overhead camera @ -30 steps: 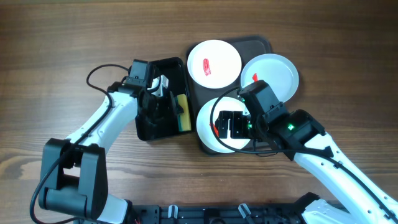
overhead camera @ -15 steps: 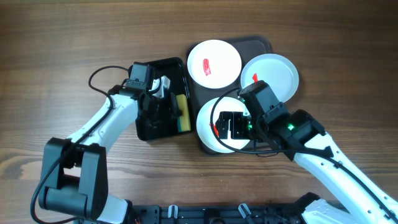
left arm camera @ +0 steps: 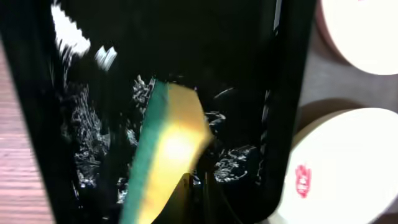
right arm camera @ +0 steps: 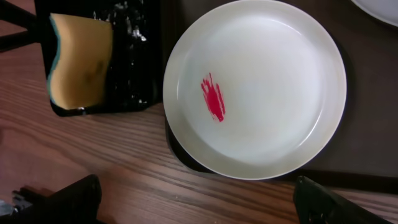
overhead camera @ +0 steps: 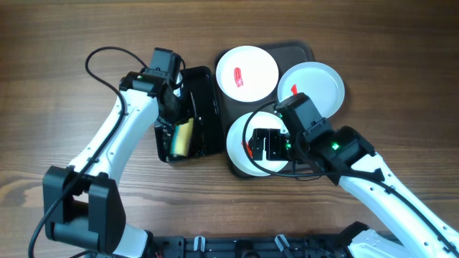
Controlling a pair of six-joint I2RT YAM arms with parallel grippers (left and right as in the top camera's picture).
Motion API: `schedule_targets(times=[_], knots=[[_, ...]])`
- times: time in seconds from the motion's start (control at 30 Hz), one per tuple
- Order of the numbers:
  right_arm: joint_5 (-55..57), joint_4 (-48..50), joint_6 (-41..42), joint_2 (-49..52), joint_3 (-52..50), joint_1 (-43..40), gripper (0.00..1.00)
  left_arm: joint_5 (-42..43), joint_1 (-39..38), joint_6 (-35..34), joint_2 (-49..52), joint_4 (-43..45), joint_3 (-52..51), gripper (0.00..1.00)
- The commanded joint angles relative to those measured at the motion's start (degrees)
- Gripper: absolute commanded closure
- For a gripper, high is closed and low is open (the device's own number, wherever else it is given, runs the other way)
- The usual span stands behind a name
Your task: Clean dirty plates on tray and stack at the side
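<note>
While left fingers [overhead camera: 176,131] are shut beside a sponge [right arm camera: 78,62], right fingers [overhead camera: 267,145] wide apart over a smeared plate [right arm camera: 255,87]

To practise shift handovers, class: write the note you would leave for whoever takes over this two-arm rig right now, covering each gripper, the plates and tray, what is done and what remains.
Left gripper: shut, empty, beside the yellow-green sponge, at the black tub.
Right gripper: open, empty, hovering over the near white plate.
Plates: all three on the tray. The near white plate and the far white plate each show a red smear. The pale blue plate overhangs the tray's right edge.
Done: nothing wiped or stacked.
Left: wipe the smears, stack the plates beside the tray.
</note>
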Motion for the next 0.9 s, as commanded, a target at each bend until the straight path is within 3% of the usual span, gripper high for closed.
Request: schedule_targets(times=[0.0, 0.2, 0.27, 0.4, 0.5, 0.57, 0.63, 0.77, 0.87], knots=[[-0.52, 0.13, 0.35, 0.74, 0.85, -0.02, 0.00, -8.96, -2.84, -0.66, 0.20, -0.44, 0.59, 0.96], [-0.57, 0.09, 0.35, 0.74, 0.85, -0.02, 0.00, -10.54, -7.17, -2.62, 0.72, 0.42, 0.61, 0.96], [-1.03, -0.15, 0.33, 0.74, 0.85, -0.02, 0.00, -13.99, -7.13, -7.06, 0.37, -1.31, 0.61, 0.96], [-1.66, -0.98, 0.35, 0.74, 0.85, -0.02, 0.00, -13.57, -3.10, -10.97, 0.04, -3.67, 0.61, 0.96], [-1.64, -0.94, 0.35, 0.74, 0.85, -0.02, 0.00, -7.72, 1.60, -10.88, 0.07, -4.13, 0.61, 0.95], [-1.64, -0.55, 0.35, 0.74, 0.85, -0.02, 0.00, -3.37, 3.85, -10.29, 0.07, -4.35, 0.61, 0.80], [-1.64, -0.37, 0.37, 0.74, 0.85, -0.02, 0.00, -1.99, 5.07, -10.29, 0.07, -5.16, 0.59, 0.73], [-1.64, -0.33, 0.35, 0.74, 0.85, -0.02, 0.00, 1.68, 6.80, -5.35, 0.09, -4.55, -1.01, 0.69], [-1.64, -0.33, 0.35, 0.74, 0.85, -0.02, 0.00, 6.32, 7.58, -1.20, 0.09, -1.79, -4.35, 0.61]])
